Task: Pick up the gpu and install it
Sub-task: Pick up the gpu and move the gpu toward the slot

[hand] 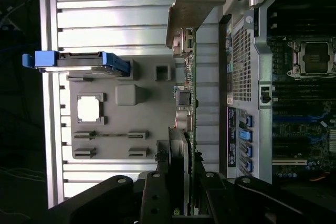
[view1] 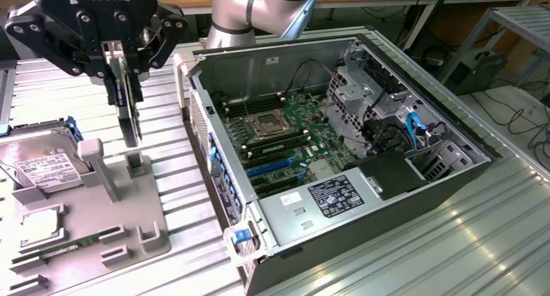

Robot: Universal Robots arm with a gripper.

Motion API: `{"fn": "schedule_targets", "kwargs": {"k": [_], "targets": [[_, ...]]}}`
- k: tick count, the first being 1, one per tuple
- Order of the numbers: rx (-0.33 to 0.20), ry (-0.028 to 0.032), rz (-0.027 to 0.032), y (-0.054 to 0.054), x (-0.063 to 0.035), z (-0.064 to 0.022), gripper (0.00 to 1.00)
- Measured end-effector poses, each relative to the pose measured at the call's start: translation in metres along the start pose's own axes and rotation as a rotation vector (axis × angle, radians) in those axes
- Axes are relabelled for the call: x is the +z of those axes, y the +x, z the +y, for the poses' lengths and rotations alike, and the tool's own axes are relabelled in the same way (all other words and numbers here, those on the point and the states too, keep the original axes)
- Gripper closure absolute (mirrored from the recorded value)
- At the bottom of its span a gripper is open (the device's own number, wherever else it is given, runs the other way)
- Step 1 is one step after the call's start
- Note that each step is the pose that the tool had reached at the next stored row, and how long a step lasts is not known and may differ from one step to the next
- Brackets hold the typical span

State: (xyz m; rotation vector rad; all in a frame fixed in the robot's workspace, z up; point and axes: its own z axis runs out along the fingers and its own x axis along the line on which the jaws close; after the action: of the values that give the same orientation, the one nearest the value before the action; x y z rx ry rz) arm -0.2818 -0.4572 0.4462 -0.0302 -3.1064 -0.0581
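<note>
One gpu [view1: 131,119] hangs edge-on and upright directly below the gripper [view1: 125,71], clamped between its two fingers, which are drawn in narrow on the card's top edge. It sits at the exterior view's left, its lower edge well above the level of the grey holder tray [view1: 112,212], which also carries the hard drive [view1: 38,164]. On the ribbed metal surface [view1: 455,244] to the exterior view's right of the held card stands the open computer case [view1: 284,64], motherboard exposed.
</note>
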Motion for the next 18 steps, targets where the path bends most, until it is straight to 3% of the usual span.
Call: {"fn": "schedule_targets", "kwargs": {"k": [18], "targets": [[0.0,0.0,0.0001,-0.015,-0.0004,0.0003,0.73]]}}
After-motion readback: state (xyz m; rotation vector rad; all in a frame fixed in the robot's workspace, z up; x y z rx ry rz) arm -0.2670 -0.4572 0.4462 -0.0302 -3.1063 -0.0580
